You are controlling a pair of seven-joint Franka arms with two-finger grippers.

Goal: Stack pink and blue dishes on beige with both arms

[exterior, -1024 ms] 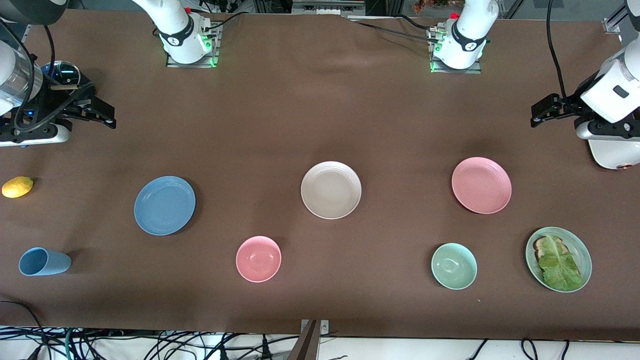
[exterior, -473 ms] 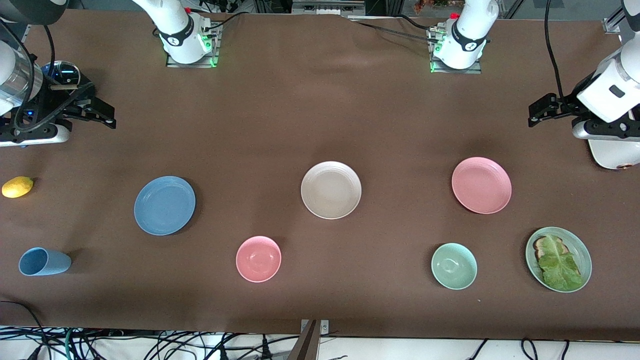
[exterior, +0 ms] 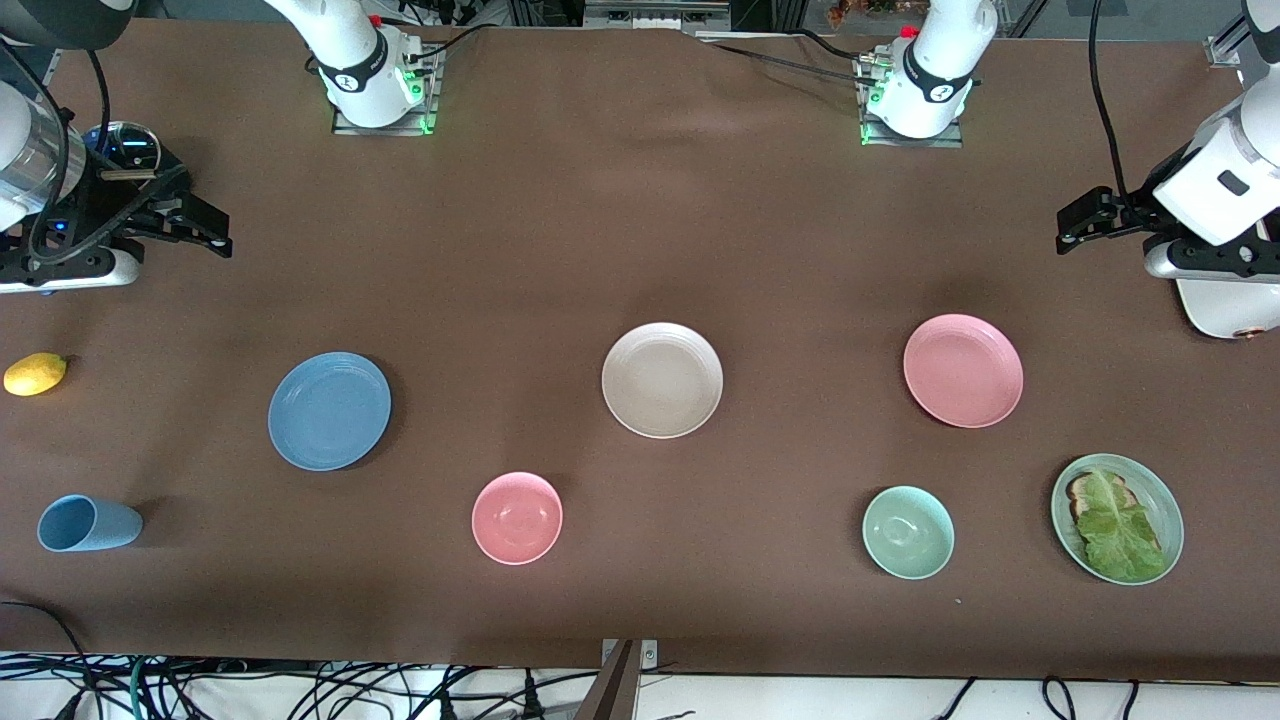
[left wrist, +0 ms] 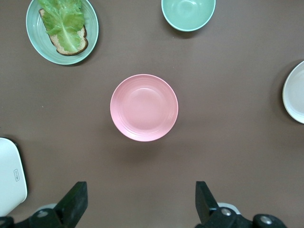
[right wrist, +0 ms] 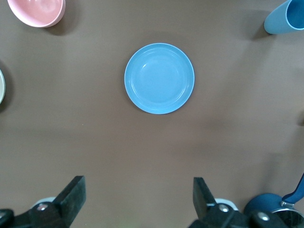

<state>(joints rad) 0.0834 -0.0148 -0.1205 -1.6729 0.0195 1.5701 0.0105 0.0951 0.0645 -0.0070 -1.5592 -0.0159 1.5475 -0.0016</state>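
The beige plate [exterior: 662,380] lies mid-table; its rim also shows in the left wrist view [left wrist: 295,92]. Toward the left arm's end lies the pink plate [exterior: 963,370] [left wrist: 144,107], and toward the right arm's end the blue plate [exterior: 329,410] [right wrist: 159,78]. All three lie flat, apart and bare. My left gripper [exterior: 1085,225] [left wrist: 141,199] hangs open and empty over bare cloth near the pink plate. Near the blue plate, over bare cloth, my right gripper [exterior: 200,228] [right wrist: 138,195] hangs open and empty too.
A pink bowl [exterior: 517,518], a pale green bowl [exterior: 908,532] and a green plate with toast and lettuce [exterior: 1117,518] sit nearer the front camera. A blue cup [exterior: 88,523] and a lemon [exterior: 35,373] lie at the right arm's end, a white device [exterior: 1225,305] at the left arm's.
My left gripper has stayed where it was. The right arm and all the dishes have stayed put.
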